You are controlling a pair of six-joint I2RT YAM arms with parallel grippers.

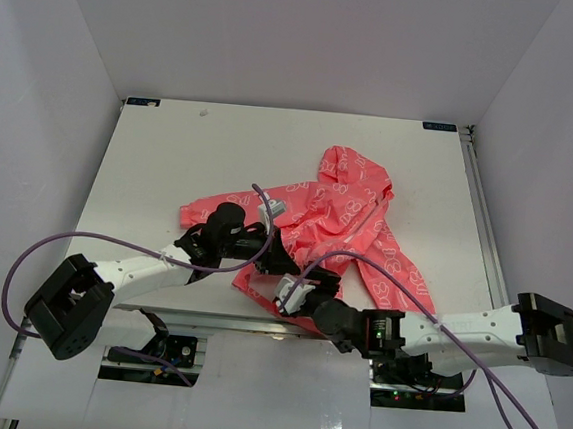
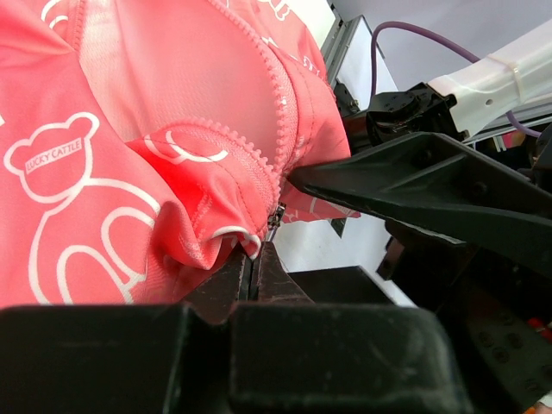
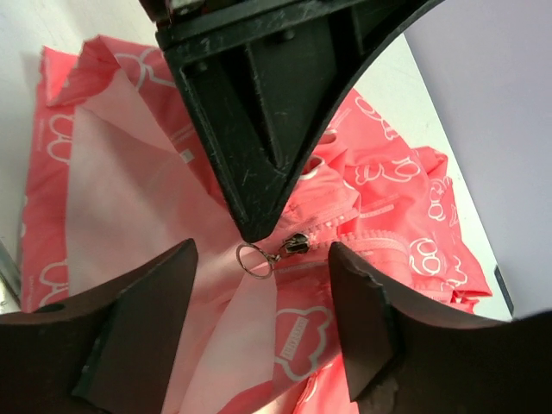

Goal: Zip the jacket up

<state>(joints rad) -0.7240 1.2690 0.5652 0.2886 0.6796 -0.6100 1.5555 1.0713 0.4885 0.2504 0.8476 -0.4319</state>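
Note:
The coral-pink jacket [image 1: 347, 215] lies crumpled on the white table [image 1: 161, 153], hood toward the back and front open at the bottom. My left gripper [image 1: 279, 258] is shut on the jacket's bottom hem [image 2: 233, 235], right beside the zipper slider [image 2: 274, 217]. In the right wrist view its closed fingers [image 3: 259, 155] form a black wedge pointing down at the slider [image 3: 295, 244] and its metal ring pull [image 3: 253, 259]. My right gripper [image 3: 263, 255] stands open around the ring pull, its fingers [image 3: 147, 328] apart from it on both sides. The pale pink lining [image 3: 138, 190] shows.
Purple cables [image 1: 63, 243] loop from both arms near the table's front edge. A metal rail [image 1: 479, 211] runs along the table's right side, and white walls close in the left, back and right. The two grippers sit very close together at the jacket's near hem.

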